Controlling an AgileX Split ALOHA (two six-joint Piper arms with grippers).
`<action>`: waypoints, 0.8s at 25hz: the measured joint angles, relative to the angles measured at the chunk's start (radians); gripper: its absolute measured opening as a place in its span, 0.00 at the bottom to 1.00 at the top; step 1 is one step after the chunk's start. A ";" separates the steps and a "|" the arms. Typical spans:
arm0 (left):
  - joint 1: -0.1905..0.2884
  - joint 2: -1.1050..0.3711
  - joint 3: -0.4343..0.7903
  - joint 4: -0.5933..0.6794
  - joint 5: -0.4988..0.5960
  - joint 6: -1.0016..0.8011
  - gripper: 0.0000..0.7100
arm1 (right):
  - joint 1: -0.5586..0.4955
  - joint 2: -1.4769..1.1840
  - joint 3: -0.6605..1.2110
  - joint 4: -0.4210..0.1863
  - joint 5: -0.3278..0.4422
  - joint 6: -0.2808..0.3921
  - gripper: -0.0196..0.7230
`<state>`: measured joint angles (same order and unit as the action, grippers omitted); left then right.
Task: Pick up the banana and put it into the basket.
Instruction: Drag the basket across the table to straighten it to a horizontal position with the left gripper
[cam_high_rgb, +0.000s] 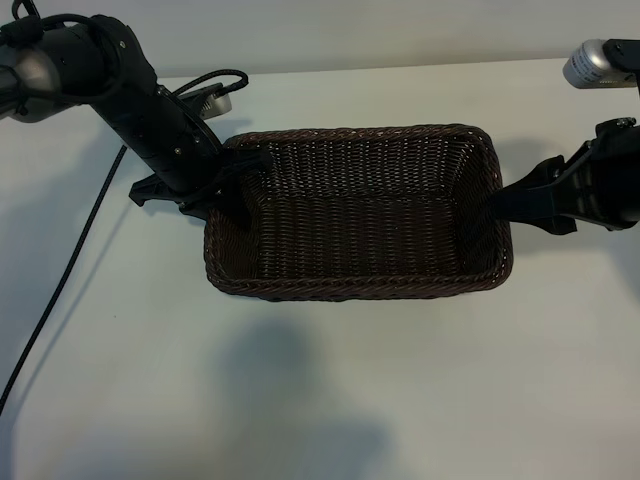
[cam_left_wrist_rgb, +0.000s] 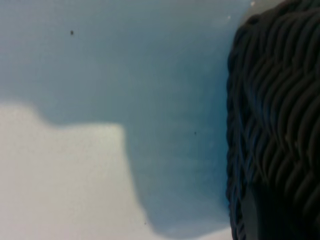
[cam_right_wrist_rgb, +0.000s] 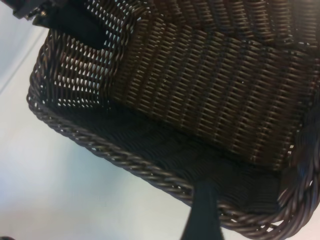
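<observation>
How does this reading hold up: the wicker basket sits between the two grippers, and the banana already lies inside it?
The basket does sit between the left gripper and the right gripper, but no banana lies inside it: the exterior view shows only bare weave.

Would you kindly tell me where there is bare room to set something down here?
The table in front of the basket is bare, as is the basket's floor. The basket's two ends are crowded: left end effector, right end effector.

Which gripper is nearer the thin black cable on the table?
Left. The left gripper is at the dark-brown wicker basket's left end, near the cable; the right gripper at its opposite end.
</observation>
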<state>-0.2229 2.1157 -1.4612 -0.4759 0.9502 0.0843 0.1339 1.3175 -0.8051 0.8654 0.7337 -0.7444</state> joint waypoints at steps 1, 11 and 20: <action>0.000 0.000 0.000 0.000 0.000 0.000 0.22 | 0.000 0.000 0.000 0.000 0.000 0.000 0.80; 0.000 0.003 0.000 -0.021 0.004 0.003 0.57 | 0.000 0.000 0.000 0.000 0.000 0.000 0.80; 0.000 -0.006 -0.001 0.014 0.050 0.001 0.84 | 0.000 0.000 0.000 0.000 0.000 0.000 0.80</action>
<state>-0.2229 2.1099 -1.4619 -0.4622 1.0006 0.0850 0.1339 1.3175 -0.8051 0.8654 0.7337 -0.7444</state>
